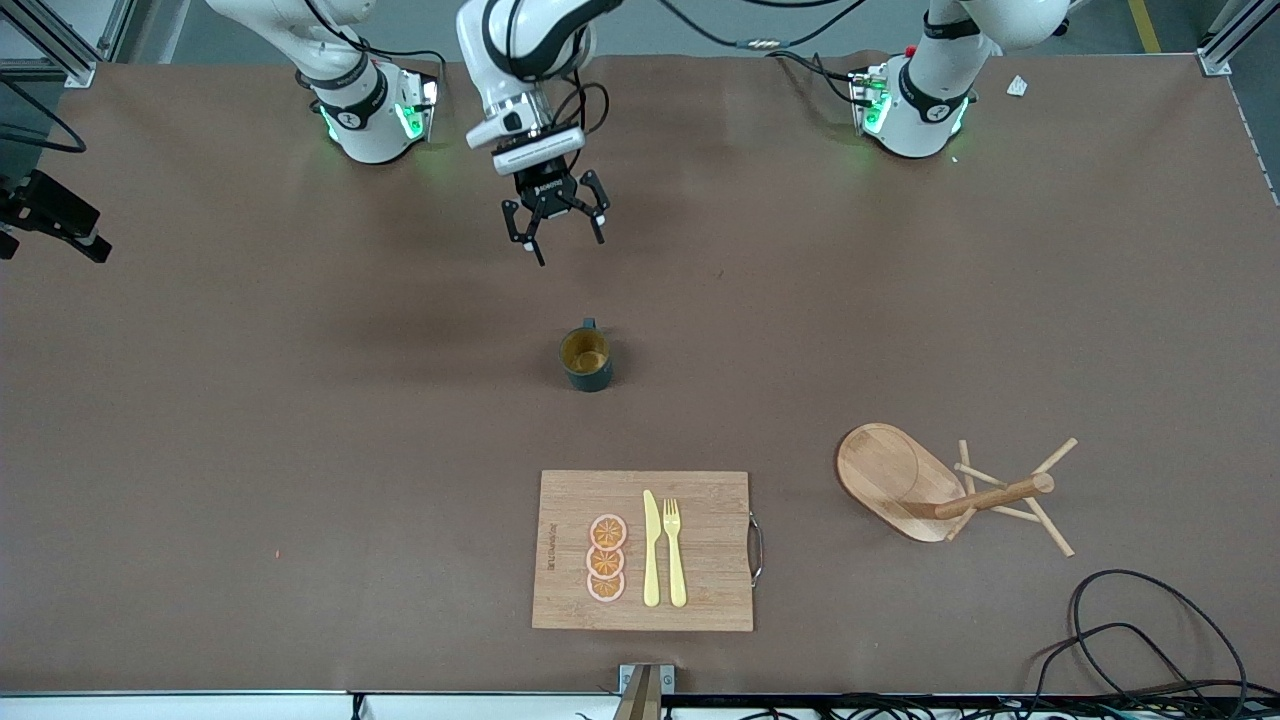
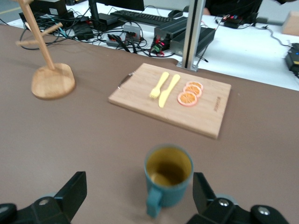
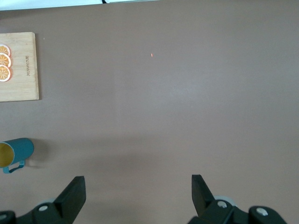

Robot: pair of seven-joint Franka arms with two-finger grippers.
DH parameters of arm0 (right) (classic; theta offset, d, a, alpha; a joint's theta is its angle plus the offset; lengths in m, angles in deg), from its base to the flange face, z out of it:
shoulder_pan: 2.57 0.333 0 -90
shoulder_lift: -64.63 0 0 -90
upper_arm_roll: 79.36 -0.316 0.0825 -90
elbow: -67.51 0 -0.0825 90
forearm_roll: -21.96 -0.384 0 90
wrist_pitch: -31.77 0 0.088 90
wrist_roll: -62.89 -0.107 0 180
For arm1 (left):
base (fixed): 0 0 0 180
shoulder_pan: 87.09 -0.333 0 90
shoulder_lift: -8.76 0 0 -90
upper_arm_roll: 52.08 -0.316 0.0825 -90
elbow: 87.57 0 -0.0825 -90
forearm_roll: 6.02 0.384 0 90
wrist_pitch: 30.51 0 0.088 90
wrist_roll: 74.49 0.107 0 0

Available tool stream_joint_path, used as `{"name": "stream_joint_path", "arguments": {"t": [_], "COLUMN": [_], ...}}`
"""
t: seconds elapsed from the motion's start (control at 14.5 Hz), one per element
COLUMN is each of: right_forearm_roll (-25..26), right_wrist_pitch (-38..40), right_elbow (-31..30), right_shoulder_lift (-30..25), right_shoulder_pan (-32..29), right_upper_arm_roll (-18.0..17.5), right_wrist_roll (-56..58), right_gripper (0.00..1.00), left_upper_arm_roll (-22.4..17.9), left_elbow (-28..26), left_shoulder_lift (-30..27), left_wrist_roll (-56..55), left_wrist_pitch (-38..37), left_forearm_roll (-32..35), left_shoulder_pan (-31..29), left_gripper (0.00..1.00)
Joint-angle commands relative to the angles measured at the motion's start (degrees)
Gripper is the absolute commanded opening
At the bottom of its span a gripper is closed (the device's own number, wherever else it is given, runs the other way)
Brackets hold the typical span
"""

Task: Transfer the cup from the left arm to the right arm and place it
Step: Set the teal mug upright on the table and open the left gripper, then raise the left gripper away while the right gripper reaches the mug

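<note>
Brown table [image 1: 300, 400], two Franka arms based along its edge farthest from the front camera.

Bamboo cutting board [image 1: 712, 560] lies flat near the table edge closest to the front camera, about midway along the table. Metal handle on the side toward the left arm's end.

Wooden mug tree [image 1: 900, 480] stands toward the left arm's end, well apart from the board. Oval base, upright post with pegs.

Left gripper [image 1: 560, 236] hangs in the air over bare table, between the arm bases and the cup, pointing down and tilted toward the cup. Its fingers [image 2: 72, 189] are spread wide and hold nothing. In the left wrist view the cup sits just ahead of them, roughly centred between them, not touching.

Right gripper [image 3: 135, 191] is partly in the front view, cut off at its edge. Its wrist camera looks straight down on bare table from high up, with the cup and one end of the board at the frame's edge. Its fingers [image 3: 201, 189] are also wide apart, nothing between them.

Cup [image 1: 586, 360]: dark teal mug, upright on the table near its middle, between the left gripper and the board and clear of both. Yellowish-tan inside. Its handle points toward the arm bases.

On the board, a yellow knife [image 1: 650, 550] and a yellow fork [image 1: 676, 552] lie side by side, parallel. Three orange slices [image 1: 606, 558] lie in an overlapping row just beside the knife, toward the right arm's end.
</note>
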Motion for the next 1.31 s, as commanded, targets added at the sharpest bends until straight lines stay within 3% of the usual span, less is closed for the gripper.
{"name": "stream_joint_path", "arguments": {"t": [0.0,0.21,0.48,0.83,1.24], "right_forearm_roll": [-0.20,-0.20,0.24,0.25,-0.37], "right_wrist_pitch": [-0.14,-0.14,-1.80,-8.21,-21.48], "right_elbow": [-0.42,-0.33,-0.51,-0.33,-0.33], "right_shoulder_lift": [1.42,6.08,10.57,17.51,26.03], "right_shoulder_pan": [-0.67,-0.33,3.79,15.74,30.34], "right_upper_arm_roll": [-0.71,-0.80,-0.88,-0.88,-0.97], "right_wrist_roll": [3.78,8.70,4.26,-16.29,-50.83], "right_gripper": [1.00,1.00,1.00,1.00,1.00], "left_upper_arm_roll": [0.27,0.27,0.54,0.45,0.54], "left_elbow": [-2.26,-2.26,-2.17,-2.34,-2.17], "left_shoulder_lift": [-6.13,-10.79,-13.69,-22.74,-27.85], "left_wrist_roll": [9.21,18.96,32.25,50.94,72.31], "left_wrist_pitch": [0.71,0.80,0.80,0.19,-3.50], "left_forearm_roll": [-5.68,-12.36,-20.35,-33.00,-46.54], "left_shoulder_pan": [-6.62,-15.06,-23.58,-36.23,-50.65], "left_gripper": [1.00,1.00,1.00,1.00,1.00]}}
